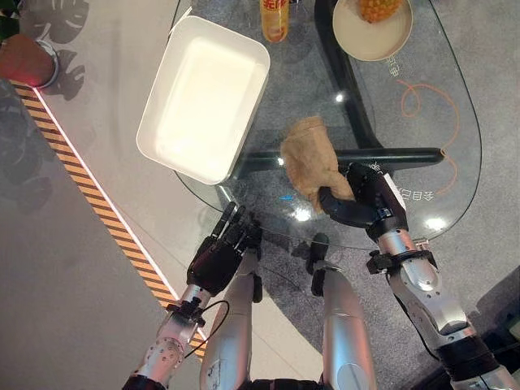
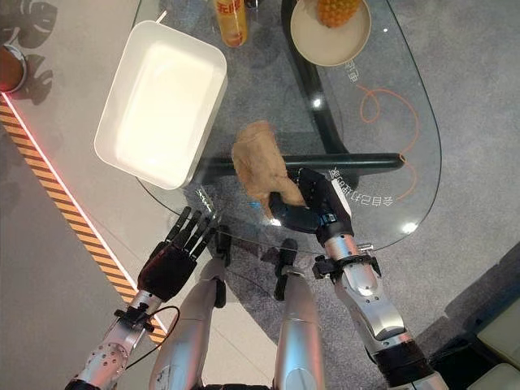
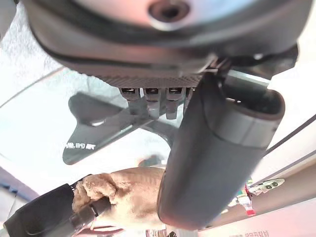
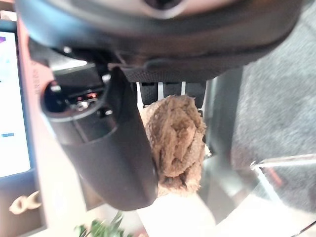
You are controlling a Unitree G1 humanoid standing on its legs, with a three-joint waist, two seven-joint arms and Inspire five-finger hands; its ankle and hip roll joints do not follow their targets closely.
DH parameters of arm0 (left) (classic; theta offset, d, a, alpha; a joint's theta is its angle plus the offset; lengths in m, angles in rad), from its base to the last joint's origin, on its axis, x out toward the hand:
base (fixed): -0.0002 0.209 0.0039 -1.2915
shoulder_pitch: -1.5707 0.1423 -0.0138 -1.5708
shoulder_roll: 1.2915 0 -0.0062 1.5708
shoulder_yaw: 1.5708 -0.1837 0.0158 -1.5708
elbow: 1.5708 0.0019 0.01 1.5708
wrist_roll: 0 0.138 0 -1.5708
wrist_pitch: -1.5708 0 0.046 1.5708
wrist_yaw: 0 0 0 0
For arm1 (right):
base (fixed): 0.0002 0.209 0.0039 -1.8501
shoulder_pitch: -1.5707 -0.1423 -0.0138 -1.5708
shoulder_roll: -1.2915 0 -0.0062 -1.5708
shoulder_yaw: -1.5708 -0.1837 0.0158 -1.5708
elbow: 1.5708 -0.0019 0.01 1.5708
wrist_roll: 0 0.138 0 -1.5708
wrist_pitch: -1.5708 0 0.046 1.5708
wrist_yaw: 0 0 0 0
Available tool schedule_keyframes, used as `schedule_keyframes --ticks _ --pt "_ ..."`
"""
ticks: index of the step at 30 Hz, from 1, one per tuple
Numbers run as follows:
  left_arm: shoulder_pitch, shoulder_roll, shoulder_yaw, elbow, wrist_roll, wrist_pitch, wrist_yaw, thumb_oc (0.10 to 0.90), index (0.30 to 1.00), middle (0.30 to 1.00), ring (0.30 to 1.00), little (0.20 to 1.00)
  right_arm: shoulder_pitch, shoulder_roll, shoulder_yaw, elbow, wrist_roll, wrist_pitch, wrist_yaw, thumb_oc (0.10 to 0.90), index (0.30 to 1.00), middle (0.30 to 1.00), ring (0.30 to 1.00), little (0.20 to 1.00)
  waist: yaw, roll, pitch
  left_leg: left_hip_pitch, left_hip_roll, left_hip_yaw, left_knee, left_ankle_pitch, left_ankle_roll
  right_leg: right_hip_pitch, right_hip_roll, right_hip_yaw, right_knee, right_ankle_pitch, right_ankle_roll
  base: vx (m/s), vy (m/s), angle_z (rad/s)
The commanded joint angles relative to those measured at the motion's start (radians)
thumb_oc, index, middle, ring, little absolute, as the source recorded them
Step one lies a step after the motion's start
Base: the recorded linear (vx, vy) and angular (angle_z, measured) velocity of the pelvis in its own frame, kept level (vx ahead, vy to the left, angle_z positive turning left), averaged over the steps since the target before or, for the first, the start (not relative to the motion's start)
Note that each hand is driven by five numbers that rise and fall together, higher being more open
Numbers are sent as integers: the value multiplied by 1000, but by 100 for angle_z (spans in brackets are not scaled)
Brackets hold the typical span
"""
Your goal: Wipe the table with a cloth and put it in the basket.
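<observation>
Nearest, the left hand (image 1: 215, 260) hovers above the table's near edge, fingers straight and loose, holding nothing. Just beyond, the right hand (image 1: 361, 199) reaches over the glass table (image 1: 455, 138), fingers and thumb curled round a bunched tan cloth (image 1: 309, 158) held above the glass near that edge. Farther back to the left sits a white basket (image 1: 203, 97), well apart from the cloth. At the far side stand a bottle (image 1: 274, 20) and a plate (image 1: 366, 36) of fruit.
</observation>
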Motion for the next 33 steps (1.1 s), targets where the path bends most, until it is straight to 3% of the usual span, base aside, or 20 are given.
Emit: schedule_keyframes --ticks 1,7,15,33 --pt "27 50 -7 -139 -12 -16 -74 800 900 900 900 900 -88 -39 -20 -242 49 -208 107 100 300 300 300 200 -7 -29 -21 -5 -34 77 227 -238 25 47 67 -24 -181 130 29 0 0 0" --pt "-16 55 -20 -171 4 -34 -41 800 900 900 900 900 -111 -45 1 -270 86 -220 172 100 300 300 300 200 -9 -35 -21 -14 -35 77 232 -238 25 38 69 -19 -179 132 33 0 0 0" --pt "-67 58 -34 -225 30 -40 1 800 900 900 900 900 -129 -39 67 -291 98 -175 216 100 300 300 300 200 -12 -41 -21 -18 -40 76 228 -234 22 36 70 -15 -189 137 38 0 0 0" --pt "-134 77 -63 -324 -23 -83 -3 800 900 900 900 900 -173 -95 170 -279 -141 -93 128 100 300 300 300 200 -12 -49 -21 -16 -45 78 205 -222 17 34 71 -16 -207 147 40 0 0 0"
